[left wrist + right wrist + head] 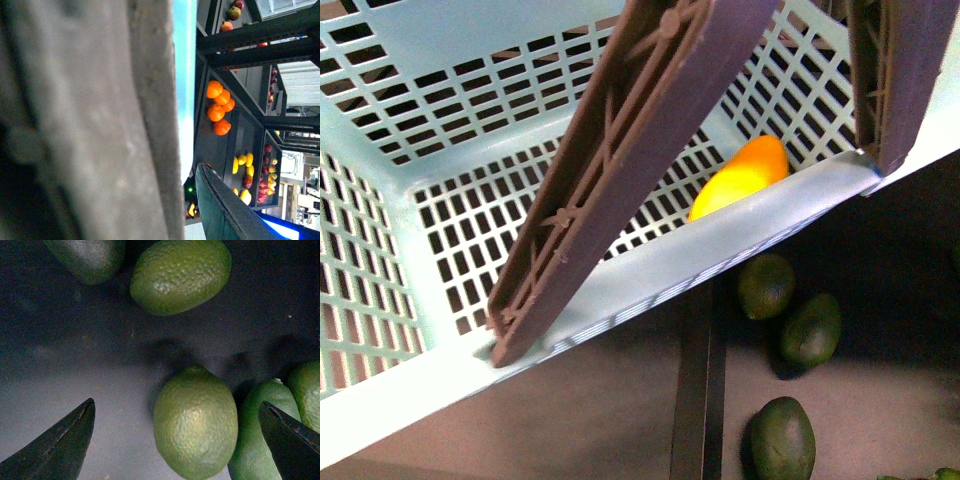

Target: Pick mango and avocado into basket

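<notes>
The teal basket [410,200] fills most of the front view, with its brown handles [610,170] swung up. The yellow-orange mango [740,178] lies inside it against the near wall. Three avocados lie on the dark shelf below the basket, the nearest [783,438] at the bottom. My left gripper [192,175] is shut on the basket; a blurred brown handle [90,120] fills its view. My right gripper [176,406] is open just above an avocado [196,427], with one finger on each side of it and apart from it.
More avocados lie around the right gripper: two beyond it [180,275] and two close beside the near one [255,440]. The left wrist view shows dark shelves with oranges [219,107] and yellow and red fruit [243,162].
</notes>
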Robot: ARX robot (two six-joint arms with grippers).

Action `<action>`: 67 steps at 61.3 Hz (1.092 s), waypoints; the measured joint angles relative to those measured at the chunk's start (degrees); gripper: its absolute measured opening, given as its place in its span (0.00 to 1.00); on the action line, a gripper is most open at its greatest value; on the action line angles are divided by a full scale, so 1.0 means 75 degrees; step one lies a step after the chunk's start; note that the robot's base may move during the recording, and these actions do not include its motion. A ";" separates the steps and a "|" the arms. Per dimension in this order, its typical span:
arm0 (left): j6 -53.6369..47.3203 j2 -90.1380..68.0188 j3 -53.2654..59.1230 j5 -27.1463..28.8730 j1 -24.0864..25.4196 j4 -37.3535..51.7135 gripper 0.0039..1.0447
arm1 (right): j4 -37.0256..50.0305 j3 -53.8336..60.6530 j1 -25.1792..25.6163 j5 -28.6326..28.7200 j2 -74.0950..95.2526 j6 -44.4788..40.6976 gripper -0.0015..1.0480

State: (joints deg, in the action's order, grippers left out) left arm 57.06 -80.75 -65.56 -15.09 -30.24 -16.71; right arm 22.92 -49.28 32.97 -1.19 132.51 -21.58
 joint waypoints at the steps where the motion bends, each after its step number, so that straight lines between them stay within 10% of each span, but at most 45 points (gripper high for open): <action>1: 0.0000 0.0000 0.0000 0.0009 0.0000 0.0000 0.27 | -0.0015 -0.0041 -0.0009 -0.0012 0.0070 0.0020 0.92; 67: -0.0003 0.0000 0.0000 0.0035 0.0000 -0.0003 0.27 | 0.0201 -0.0350 0.0172 -0.0248 0.1288 0.0169 0.85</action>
State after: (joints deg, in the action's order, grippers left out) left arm 57.04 -80.75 -65.56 -14.83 -30.24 -16.73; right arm 24.43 -51.90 34.26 -3.05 142.17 -20.32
